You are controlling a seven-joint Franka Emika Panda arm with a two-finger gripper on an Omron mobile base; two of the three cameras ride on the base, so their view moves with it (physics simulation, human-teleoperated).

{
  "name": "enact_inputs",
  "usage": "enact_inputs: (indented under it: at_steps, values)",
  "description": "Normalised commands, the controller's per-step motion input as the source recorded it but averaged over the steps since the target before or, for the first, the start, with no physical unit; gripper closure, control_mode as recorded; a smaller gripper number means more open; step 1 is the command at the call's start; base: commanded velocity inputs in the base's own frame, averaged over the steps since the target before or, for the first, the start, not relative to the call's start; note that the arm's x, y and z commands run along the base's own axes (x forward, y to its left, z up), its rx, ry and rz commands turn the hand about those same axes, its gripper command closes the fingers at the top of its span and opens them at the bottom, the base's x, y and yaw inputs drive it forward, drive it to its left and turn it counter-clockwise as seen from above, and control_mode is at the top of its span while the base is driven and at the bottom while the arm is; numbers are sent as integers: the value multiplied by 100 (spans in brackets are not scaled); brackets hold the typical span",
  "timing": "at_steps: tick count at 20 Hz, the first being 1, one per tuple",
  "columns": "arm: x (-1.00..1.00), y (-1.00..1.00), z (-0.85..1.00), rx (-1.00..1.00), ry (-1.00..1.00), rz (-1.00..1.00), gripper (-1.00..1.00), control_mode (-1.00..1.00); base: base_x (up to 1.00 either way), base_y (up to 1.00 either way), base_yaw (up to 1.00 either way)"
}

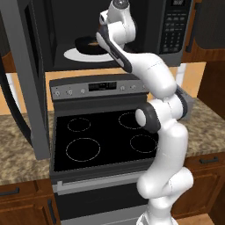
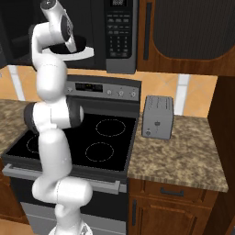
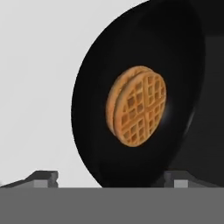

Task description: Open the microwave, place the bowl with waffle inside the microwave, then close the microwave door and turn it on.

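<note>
With the microwave door point(image 1: 26, 79) swung wide at left, the bowl point(image 3: 135, 96) and its 2 waffles point(image 3: 136, 106) rest on the microwave's point(image 1: 176, 30) turntable plate point(image 1: 77, 55) (placing looks done), the gripper point(image 3: 111, 177) spread wide around the rim, holding nothing; next, withdraw and shut the door.

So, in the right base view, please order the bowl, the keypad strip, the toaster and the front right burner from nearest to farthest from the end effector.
1. bowl, on the turntable inside the microwave, just by the end effector.
2. keypad strip, to the right of the cavity.
3. toaster, on the counter, lower right.
4. front right burner, lowest of all on the stove.
</note>
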Motion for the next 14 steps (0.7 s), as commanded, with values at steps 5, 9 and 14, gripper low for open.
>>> enact_inputs:
  at_steps: [5,9,14]
  values:
    - [-100,0,-1,14,-38,0,-100,-100,0,0,0]
    - [-100,0,-4,19,-38,0,-100,-100,0,0,0]
    - [-100,0,-2,18,-34,0,-100,-100,0,0,0]
